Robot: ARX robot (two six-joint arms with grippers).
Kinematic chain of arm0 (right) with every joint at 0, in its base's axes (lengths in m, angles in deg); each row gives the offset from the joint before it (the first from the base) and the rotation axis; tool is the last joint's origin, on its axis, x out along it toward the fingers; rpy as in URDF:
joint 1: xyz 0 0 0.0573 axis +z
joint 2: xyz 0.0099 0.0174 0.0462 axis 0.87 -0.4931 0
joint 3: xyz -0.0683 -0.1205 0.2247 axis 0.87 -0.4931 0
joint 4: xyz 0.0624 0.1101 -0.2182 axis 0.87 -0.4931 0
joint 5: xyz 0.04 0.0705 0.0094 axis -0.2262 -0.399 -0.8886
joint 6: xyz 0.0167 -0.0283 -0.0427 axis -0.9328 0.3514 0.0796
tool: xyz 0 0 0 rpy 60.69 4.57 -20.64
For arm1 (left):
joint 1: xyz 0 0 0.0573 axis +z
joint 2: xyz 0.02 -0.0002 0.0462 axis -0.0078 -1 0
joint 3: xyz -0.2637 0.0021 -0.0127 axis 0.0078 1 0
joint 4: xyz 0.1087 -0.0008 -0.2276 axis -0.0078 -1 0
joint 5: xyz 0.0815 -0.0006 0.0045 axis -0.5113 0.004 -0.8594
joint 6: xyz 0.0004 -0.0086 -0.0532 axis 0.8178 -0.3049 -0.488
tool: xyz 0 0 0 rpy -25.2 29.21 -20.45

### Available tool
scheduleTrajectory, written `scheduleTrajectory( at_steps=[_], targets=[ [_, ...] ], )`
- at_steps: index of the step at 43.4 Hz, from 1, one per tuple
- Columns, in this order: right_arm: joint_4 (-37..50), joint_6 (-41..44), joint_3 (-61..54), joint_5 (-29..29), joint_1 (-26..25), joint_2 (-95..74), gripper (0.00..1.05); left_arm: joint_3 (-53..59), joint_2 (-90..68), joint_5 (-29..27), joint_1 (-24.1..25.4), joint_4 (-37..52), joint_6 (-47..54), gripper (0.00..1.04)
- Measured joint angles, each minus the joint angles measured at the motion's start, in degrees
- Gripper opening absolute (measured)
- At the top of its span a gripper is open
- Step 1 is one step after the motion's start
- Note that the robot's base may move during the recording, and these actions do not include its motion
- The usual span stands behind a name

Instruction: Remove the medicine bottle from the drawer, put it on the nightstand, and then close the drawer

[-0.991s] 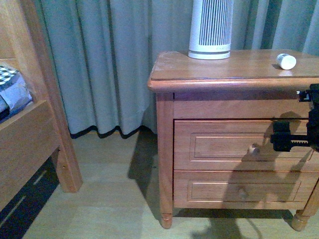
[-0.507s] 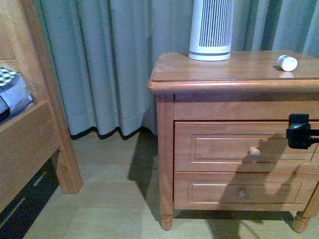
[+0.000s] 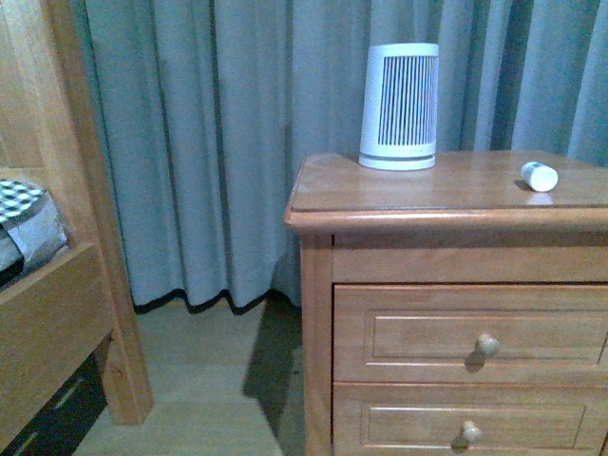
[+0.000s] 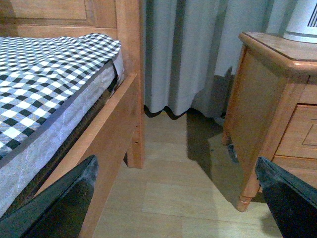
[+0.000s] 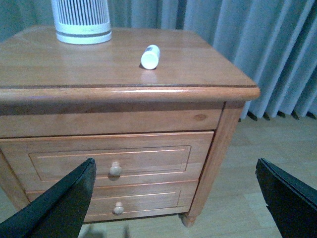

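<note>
White medicine bottle (image 3: 539, 176) lies on nightstand (image 3: 418, 195); drawer (image 3: 470, 332) front cut off.

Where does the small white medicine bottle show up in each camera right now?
Front view: the small white plastic medicine bottle lies on its side on the reddish-brown wooden nightstand, toward the top's right end.
Left wrist view: not in it; only the nightstand's corner shows.
Right wrist view: bottle lies near the middle of the top.
Shared landmark: the ribbed white appliance standing on the same top.
</note>
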Motion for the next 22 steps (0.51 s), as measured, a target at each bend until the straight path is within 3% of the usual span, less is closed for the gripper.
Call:
scheduleTrajectory(
  at_steps=[14, 22],
  targets=[
    [-16.39, 0.17, -10.64, 18.23, 14.97, 35.67, 0.98, 0.00, 0.00, 0.00, 0.00, 0.00, -0.02, 0.98],
    [-20.44, 0.37, -12.66, 20.31, 16.92, 41.62, 0.98, 0.00, 0.00, 0.09, 0.00, 0.00, 0.00, 0.98]
  ],
)
